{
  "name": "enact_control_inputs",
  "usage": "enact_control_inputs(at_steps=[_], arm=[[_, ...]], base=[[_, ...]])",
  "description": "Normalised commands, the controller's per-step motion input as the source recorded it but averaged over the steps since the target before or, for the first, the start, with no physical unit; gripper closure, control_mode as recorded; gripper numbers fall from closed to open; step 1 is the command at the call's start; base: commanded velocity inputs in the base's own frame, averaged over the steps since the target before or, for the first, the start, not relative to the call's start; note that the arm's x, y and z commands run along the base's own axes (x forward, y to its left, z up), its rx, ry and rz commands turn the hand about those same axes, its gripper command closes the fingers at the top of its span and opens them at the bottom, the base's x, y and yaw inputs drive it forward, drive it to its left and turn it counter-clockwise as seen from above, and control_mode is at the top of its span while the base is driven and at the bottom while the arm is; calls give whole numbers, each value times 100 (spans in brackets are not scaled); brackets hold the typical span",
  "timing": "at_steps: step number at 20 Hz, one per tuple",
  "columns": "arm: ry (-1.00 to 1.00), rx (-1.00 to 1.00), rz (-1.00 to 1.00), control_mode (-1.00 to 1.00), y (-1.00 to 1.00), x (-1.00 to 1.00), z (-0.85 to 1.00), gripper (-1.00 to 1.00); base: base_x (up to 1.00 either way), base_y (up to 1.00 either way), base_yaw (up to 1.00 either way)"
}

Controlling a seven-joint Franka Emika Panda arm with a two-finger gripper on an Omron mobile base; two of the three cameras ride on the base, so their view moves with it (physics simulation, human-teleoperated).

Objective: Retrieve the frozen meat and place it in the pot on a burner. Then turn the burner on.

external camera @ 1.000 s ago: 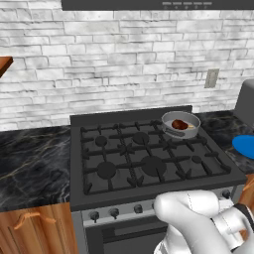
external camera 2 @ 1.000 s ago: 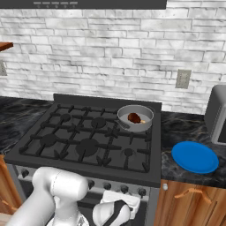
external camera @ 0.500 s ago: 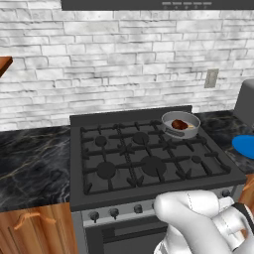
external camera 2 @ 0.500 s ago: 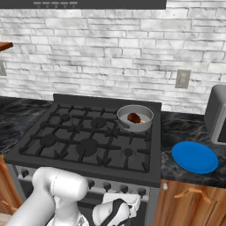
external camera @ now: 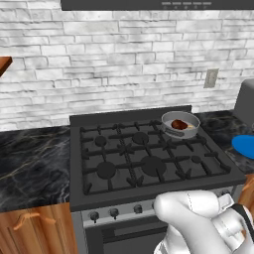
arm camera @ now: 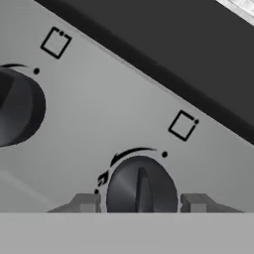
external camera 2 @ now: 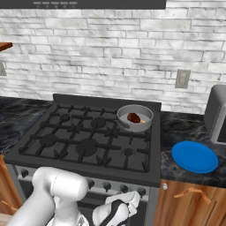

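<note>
The grey pot (external camera: 170, 120) (external camera 2: 144, 116) stands on the back right burner of the stove. The dark red-brown frozen meat (external camera: 179, 125) (external camera 2: 133, 117) lies inside it. My gripper (arm camera: 142, 202) (external camera 2: 126, 195) is down at the stove's front panel, far below the pot. In the hand view its fingertips (arm camera: 87, 202) sit on both sides of a black burner knob (arm camera: 141, 186), and the gripper is open around it. The knob's ridge points nearly straight up in that view.
A second black knob (arm camera: 15, 106) sits to the left on the same panel. A flat blue plate (external camera 2: 194, 156) (external camera: 245, 146) lies on the dark counter right of the stove, with a grey appliance (external camera 2: 218, 114) behind it. More knobs (external camera: 113, 213) line the stove front.
</note>
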Motion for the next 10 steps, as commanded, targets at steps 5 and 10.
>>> enact_control_inputs(at_steps=[5, 10], arm=[[2, -33, 1, -100, 0, 1, -9, 100], [6, -27, 0, -100, 5, 3, -6, 100]], base=[[0, 0, 0], [0, 0, 0]])
